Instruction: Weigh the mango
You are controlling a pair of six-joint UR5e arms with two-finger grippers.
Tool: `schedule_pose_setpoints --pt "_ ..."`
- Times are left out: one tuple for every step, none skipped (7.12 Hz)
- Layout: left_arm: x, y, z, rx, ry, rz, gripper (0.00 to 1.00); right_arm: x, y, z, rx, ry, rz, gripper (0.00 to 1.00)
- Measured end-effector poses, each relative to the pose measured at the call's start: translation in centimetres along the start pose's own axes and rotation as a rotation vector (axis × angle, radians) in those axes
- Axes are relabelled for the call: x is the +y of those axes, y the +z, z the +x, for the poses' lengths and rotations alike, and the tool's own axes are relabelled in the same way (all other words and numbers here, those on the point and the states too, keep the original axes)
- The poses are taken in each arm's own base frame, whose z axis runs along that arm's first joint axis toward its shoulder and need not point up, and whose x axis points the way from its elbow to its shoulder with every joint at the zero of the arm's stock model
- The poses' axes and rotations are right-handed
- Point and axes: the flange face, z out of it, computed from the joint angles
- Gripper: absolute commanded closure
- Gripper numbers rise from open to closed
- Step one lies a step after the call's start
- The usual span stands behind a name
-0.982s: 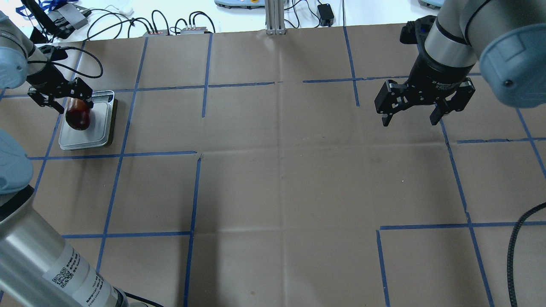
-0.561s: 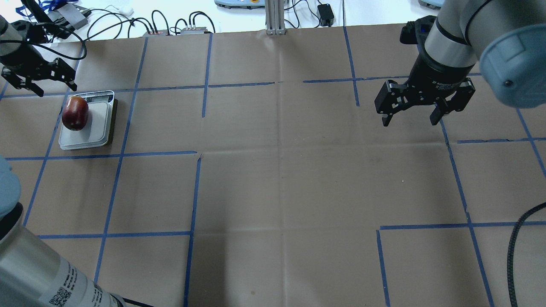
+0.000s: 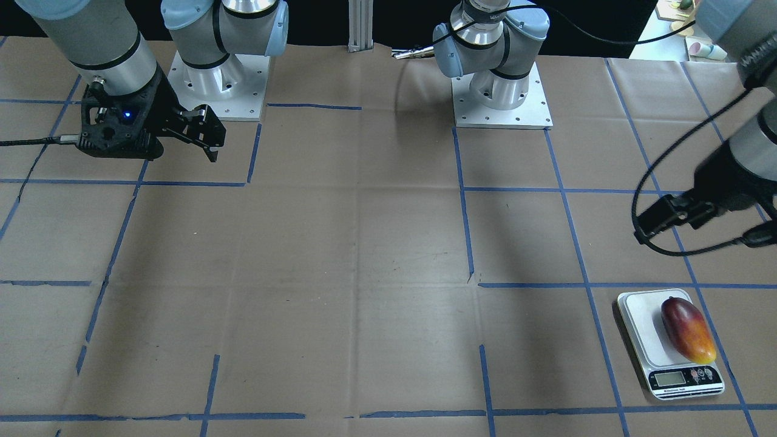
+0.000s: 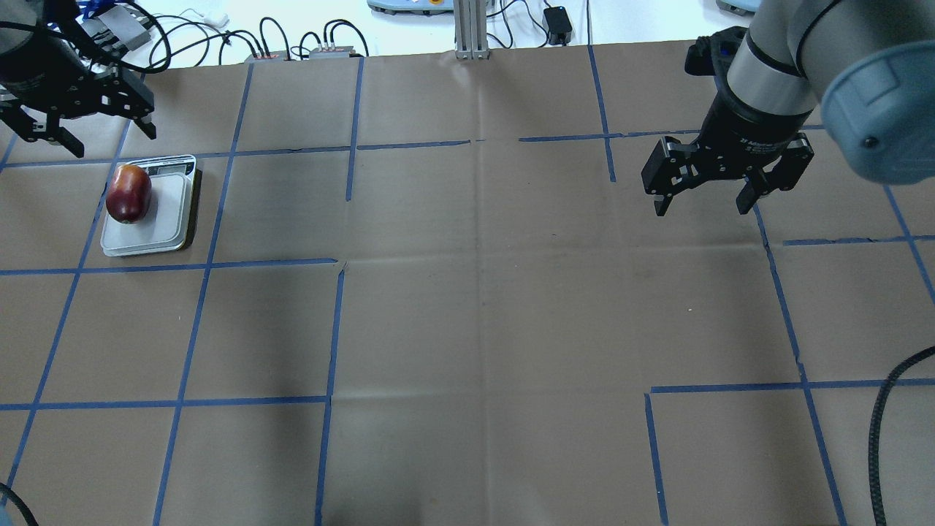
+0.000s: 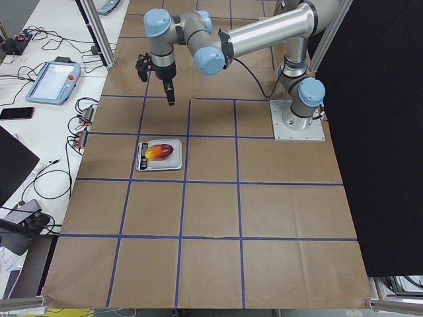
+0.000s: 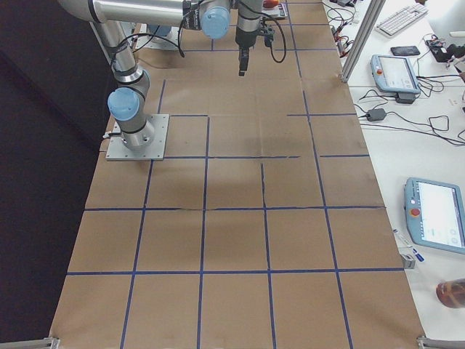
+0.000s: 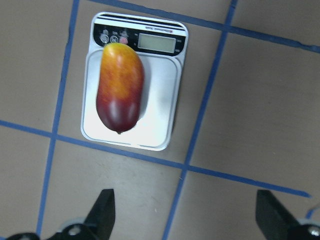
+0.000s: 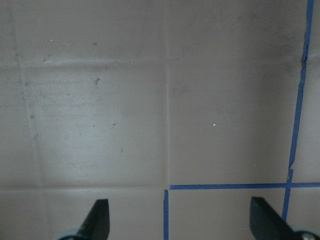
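Note:
The mango (image 4: 128, 193), dark red fading to orange-yellow, lies lengthwise on the left part of the white kitchen scale (image 4: 172, 212). It also shows in the front view (image 3: 687, 329) and the left wrist view (image 7: 120, 87), its yellow end by the scale's display (image 7: 156, 42). My left gripper (image 4: 115, 144) is open and empty, raised above the table just beyond the scale; its fingertips (image 7: 102, 210) frame the bottom of the wrist view. My right gripper (image 4: 701, 208) is open and empty, hovering over bare table at the far right.
Brown paper with blue tape lines covers the table (image 4: 467, 307). Cables and small boxes (image 4: 292, 44) lie beyond the far edge. A black cable (image 4: 887, 409) hangs at the near right. The arm bases (image 3: 501, 91) stand at the robot's side.
My left gripper, which was around the mango on the scale, has let go and lifted away toward the far edge. The mango stays on the scale. The right arm has not moved.

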Motion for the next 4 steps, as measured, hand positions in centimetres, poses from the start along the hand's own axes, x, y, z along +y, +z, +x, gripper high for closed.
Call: schedule_pose_setpoints --pt "3.7 -1.2 3.9 0.004 -0.006 0.007 0.01 0.0 0.0 0.0 0.000 0.000 0.000 0.00" --pt "6.6 -1.5 7.4 0.007 -0.001 0.006 0.01 0.0 0.0 0.0 0.000 0.000 0.000 0.00" --pt "8.7 -1.3 10.3 0.008 0.013 0.001 0.01 0.0 0.0 0.0 0.000 0.000 0.000 0.00" --pt "10.0 -1.1 12.5 0.007 0.031 -0.004 0.01 0.0 0.0 0.0 0.000 0.000 0.000 0.00"
